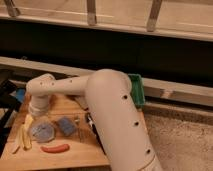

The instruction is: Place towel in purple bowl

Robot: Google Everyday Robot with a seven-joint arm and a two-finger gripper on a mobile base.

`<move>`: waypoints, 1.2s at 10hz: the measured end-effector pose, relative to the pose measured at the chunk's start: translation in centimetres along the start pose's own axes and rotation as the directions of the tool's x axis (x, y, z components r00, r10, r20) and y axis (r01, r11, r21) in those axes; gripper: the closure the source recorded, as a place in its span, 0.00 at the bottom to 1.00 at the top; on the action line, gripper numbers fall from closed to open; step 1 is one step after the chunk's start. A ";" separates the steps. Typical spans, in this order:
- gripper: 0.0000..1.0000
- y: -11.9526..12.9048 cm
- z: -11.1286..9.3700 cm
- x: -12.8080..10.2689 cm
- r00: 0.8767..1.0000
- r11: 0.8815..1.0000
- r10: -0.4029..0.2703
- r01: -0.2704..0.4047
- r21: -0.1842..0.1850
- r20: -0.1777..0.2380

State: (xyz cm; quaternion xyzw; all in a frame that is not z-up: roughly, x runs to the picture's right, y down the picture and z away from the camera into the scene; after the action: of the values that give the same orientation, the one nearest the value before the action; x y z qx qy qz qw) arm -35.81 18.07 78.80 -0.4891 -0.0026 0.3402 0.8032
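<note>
The hand hangs at the left end of the big white arm, low over the wooden table. It sits just above the towel and a little to its left. I cannot tell how far it is open, because the wrist above covers it, and nothing shows in its hold.

The towel lies on the table as a small grey-blue crumpled heap. Yellow pieces lie at its left (a banana or some strips, too blurred to say). A blue square block, perhaps a sponge, lies near its right, and a red chilli-shaped thing lies just in front. The purple bowl does not show, and it is probably behind the arm.

The towel looks light, soft and limp, so it should sag and drape once lifted. It is neither fragile nor slippery. The best place to take hold seems to be a raised fold near the middle of the heap, pinched from straight above and pressed close to the board. Taken by an edge, it would likely trail over its neighbours or end up hanging across the bowl's rim.
</note>
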 end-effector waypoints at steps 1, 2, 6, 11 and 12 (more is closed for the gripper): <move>0.20 -0.1 0.6 0.3 1.000 1.000 0.000 0.000 0.002 -0.006; 0.20 -0.3 1.2 0.6 1.000 1.000 0.007 -0.007 0.008 -0.008; 0.52 -1.7 2.0 1.1 0.999 0.995 0.035 -0.035 0.090 -0.004; 0.99 -2.2 -1.4 0.5 0.995 0.985 0.060 -0.071 0.159 0.077; 1.00 -2.3 -3.1 0.2 0.991 0.985 0.068 -0.085 0.149 0.118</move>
State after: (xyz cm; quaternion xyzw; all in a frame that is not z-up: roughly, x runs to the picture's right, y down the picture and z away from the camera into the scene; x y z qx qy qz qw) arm -33.37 15.08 78.99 -0.4055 -0.0026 0.3970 0.8234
